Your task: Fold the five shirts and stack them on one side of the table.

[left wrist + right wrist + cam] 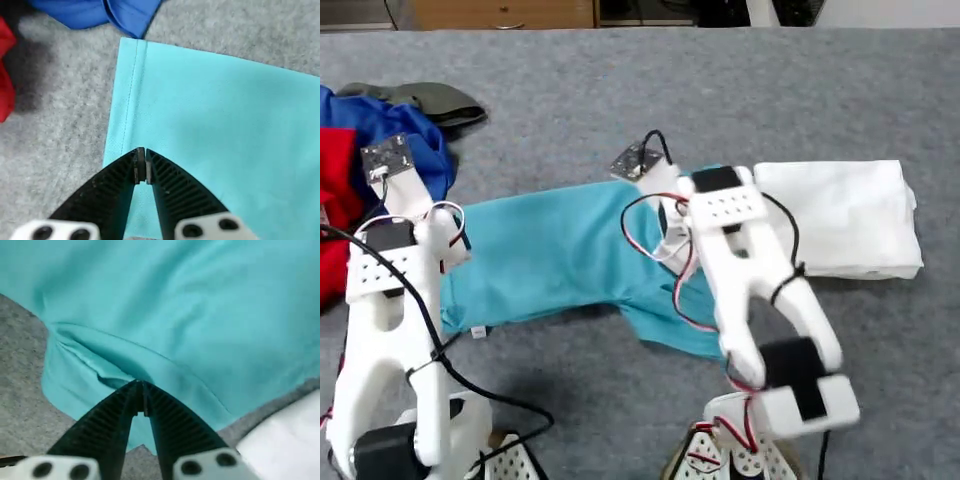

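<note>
The teal shirt (550,255) lies spread across the middle of the grey surface (720,90) in the high view, one sleeve trailing toward the lower centre. 1 white shirt (840,215) sits already folded at the right. At the upper left, a blue shirt (380,125), a red shirt (335,200) and an olive shirt (430,100) wait in a heap, so by my count 4 are not yet stacked.

The left end effector (140,167) is closed to a sliver over the teal shirt's hemmed edge; I cannot tell whether any cloth is caught in it. The right end effector (140,396) is likewise pinched together, and its bare tips above the teal cloth suggest it holds nothing.

The fabric looks light, thin and limp. It should drape and drag rather than keep shape, and may slip from a shallow nip. The hem and seams, being doubled, seem the surest places to grip, with 2 holds well apart to carry a fold over flat.
</note>
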Controlling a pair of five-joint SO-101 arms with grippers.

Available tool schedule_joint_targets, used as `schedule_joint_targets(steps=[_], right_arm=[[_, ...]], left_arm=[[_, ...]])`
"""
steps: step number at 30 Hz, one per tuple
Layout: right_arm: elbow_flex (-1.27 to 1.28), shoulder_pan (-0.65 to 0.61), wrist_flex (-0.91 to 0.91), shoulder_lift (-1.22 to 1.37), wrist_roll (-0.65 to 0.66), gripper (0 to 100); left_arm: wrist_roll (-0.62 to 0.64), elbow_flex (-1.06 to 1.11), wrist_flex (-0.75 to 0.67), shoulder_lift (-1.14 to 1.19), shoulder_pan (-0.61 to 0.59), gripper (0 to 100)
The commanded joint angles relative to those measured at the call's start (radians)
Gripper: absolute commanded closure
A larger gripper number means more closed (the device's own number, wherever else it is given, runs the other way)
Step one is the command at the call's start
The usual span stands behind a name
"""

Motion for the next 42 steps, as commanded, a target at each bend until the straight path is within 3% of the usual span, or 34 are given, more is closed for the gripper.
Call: schedule_joint_targets(steps=[1,20,29,42], right_arm=[[-0.099,-0.013,-0.014,0.076,-0.011,99.4],[-0.173,-0.087,0.101,0.182,-0.003,99.6],[-0.131,-0.093,0.167,0.062,0.071,99.6],[0.09,-0.182,0.101,-0.111,0.101,99.6]], left_arm=[[0.011,-0.052,0.012,0.005,0.02,98],[0.002,-0.009,0.008,0.008,0.014,98],[0.008,-0.017,0.006,0.008,0.014,98],[0.005,-0.015,0.006,0.008,0.012,98]])
